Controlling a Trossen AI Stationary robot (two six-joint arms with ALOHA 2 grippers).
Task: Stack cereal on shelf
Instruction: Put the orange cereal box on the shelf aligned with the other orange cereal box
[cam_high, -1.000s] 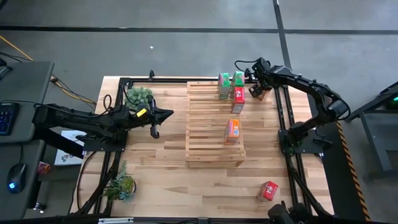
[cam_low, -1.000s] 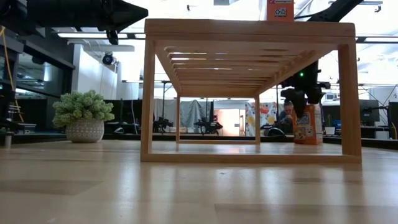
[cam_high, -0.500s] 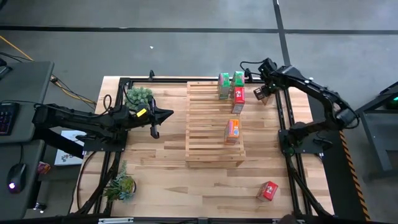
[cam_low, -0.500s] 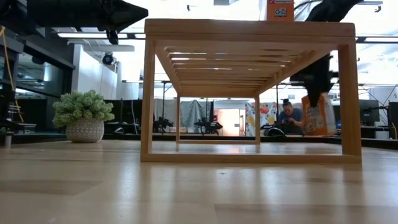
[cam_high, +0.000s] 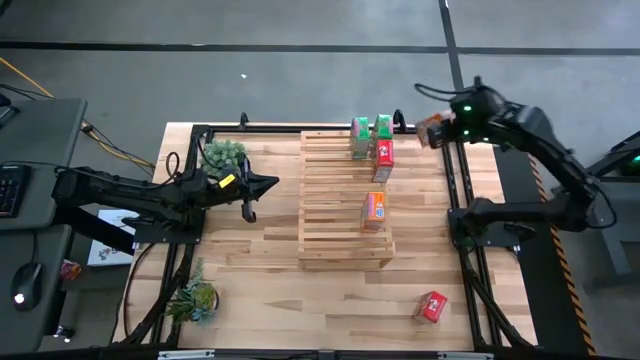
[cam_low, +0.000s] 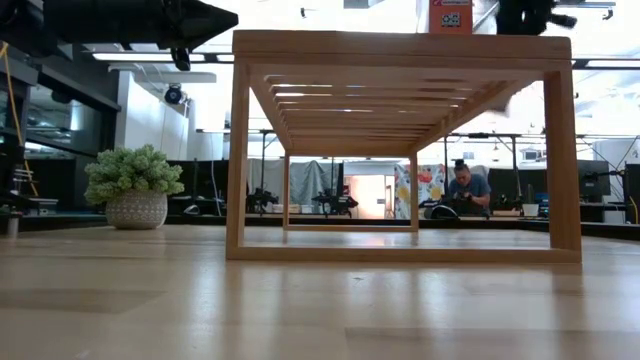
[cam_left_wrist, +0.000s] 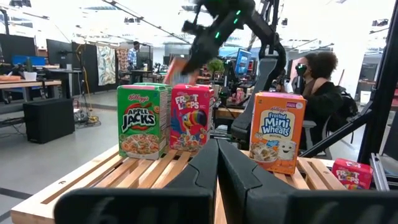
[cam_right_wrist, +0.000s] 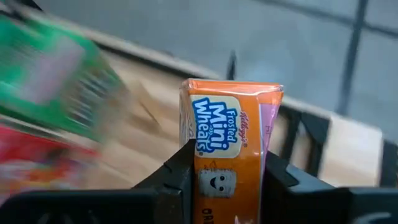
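Note:
The shelf (cam_high: 345, 200) of pale slats stands mid-table. On its top stand two green cereal boxes (cam_high: 360, 137), a red one (cam_high: 383, 155) and an orange one (cam_high: 373, 210); another red box (cam_high: 432, 305) lies on the table near the front right. My right gripper (cam_high: 440, 128) is up in the air beyond the shelf's far right corner, shut on an orange Mini Wheats box (cam_right_wrist: 230, 143). My left gripper (cam_high: 268, 183) waits shut, left of the shelf, pointing at it. My right gripper pinches the orange box between its two fingers (cam_right_wrist: 177, 174), one on each of two opposite sides (cam_right_wrist: 189, 155). A printed face with the name shows between them. The box (cam_high: 430, 128) hangs lifted clear of the table and the shelf, tilted.
A potted green plant (cam_high: 222, 155) stands at the far left and another (cam_high: 195, 298) at the near left. Dark frame rails (cam_high: 462, 200) run along the table's sides. A person (cam_low: 467, 188) sits in the room behind. Bare slats lie at the shelf's near end (cam_high: 345, 245).
My right gripper has taken hold of the orange box that stood on the table right of the shelf's far end. It has carried the box up, tilting it, from table height to above the shelf's top.

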